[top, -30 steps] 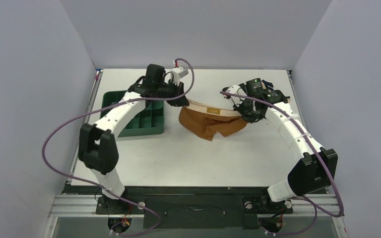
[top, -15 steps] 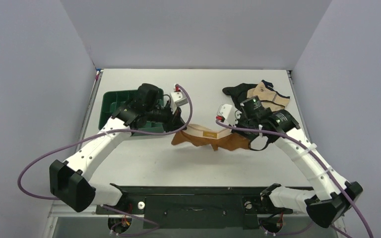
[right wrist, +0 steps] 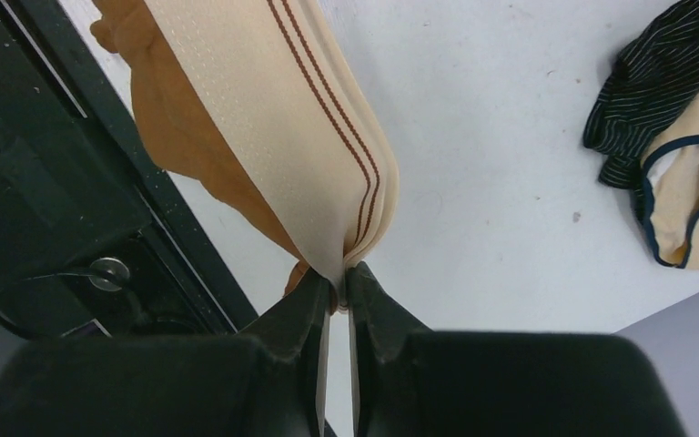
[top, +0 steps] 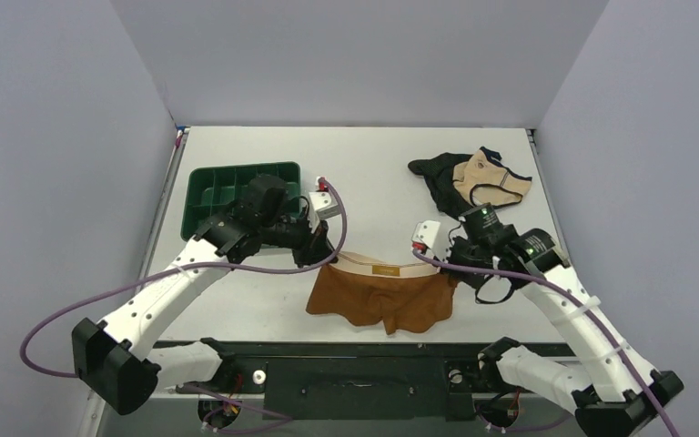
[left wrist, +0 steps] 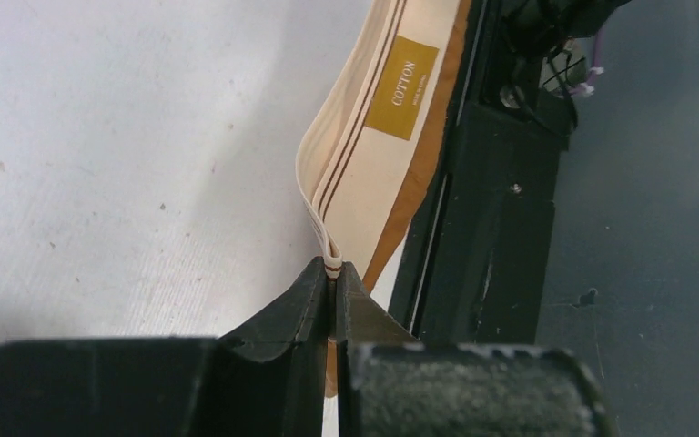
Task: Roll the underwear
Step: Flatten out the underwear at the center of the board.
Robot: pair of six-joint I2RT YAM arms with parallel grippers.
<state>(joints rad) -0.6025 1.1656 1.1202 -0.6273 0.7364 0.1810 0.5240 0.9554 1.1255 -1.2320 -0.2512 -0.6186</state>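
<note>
The underwear (top: pixel 380 299) hangs spread at the near edge of the desk (top: pixel 364 173), held by its cream waistband. The left claw (top: pixel 327 259) is clamped on one end, the right claw (top: pixel 452 274) on the other.

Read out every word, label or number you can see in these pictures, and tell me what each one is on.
"COTTON": on the mustard-yellow tag sewn to the cream waistband of the underwear, seen from the left wrist.
A smaller line under it on the same tag: too small to read.
No other writing shows in any view.
</note>
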